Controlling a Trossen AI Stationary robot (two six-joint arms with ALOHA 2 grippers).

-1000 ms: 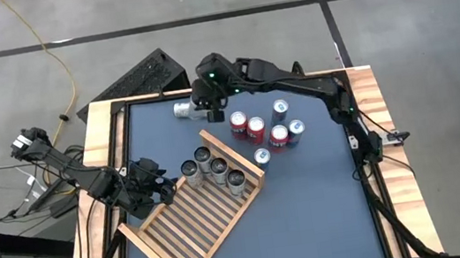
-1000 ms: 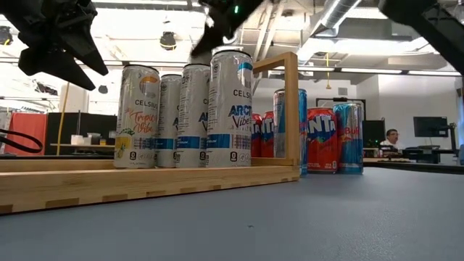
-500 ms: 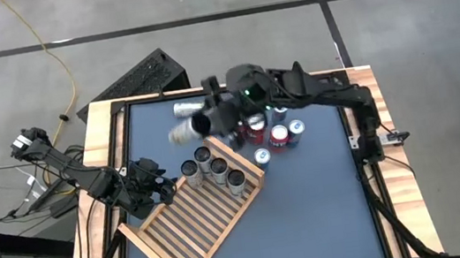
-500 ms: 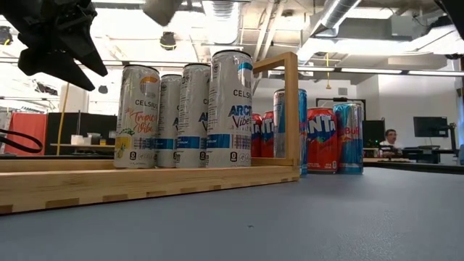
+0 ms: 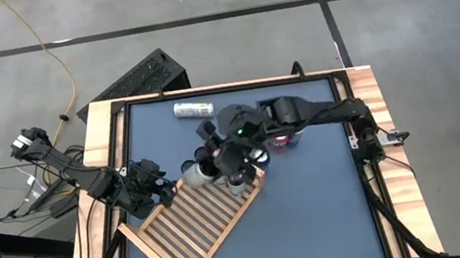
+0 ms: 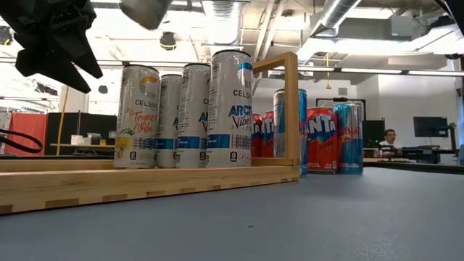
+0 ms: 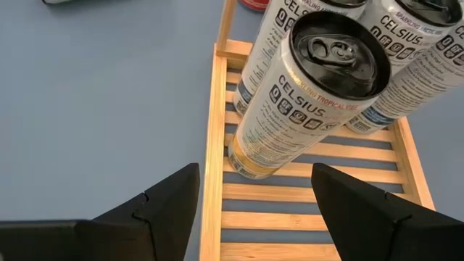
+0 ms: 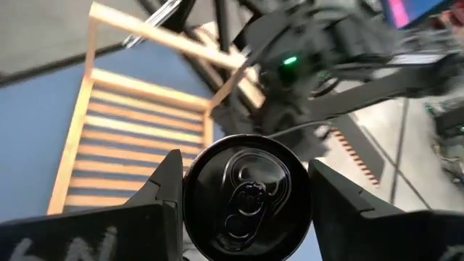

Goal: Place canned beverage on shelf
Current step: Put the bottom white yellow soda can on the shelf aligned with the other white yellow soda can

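Note:
My right gripper [image 5: 214, 160] hangs over the far end of the light wooden shelf [image 5: 192, 230], shut on a silver beverage can [image 5: 194, 176]. That can shows at the top of the low view [image 6: 145, 10]. Several tall cans [image 6: 185, 116] stand upright in a row on the shelf's slats at its far end. My left gripper [image 5: 164, 189] waits open at the shelf's left corner. Its fingers stand on either side of the shelf's frame rail [image 7: 211, 181] without touching it. My right gripper pinches the can's round side wall between its two fingers [image 8: 171, 187], close to the top end [image 8: 246, 197], which faces the wrist camera. The fingers slant down from the table's right and lie across the can. The can is lifted clear and tilted, its lower end toward the left.
One silver can [image 5: 194, 109] lies on its side near the table's far edge. Red and blue cans [image 6: 330, 138] stand on the table beside the shelf's far right corner, partly under my right arm [image 5: 299, 113]. The slats toward the near end [image 5: 179, 247] are bare.
My right gripper has carried the can from beside the lying can at the far edge toward the near edge and up, and now hangs over the shelf's row of cans. Its wrist has rolled, so the can has turned from lying level to tilted.

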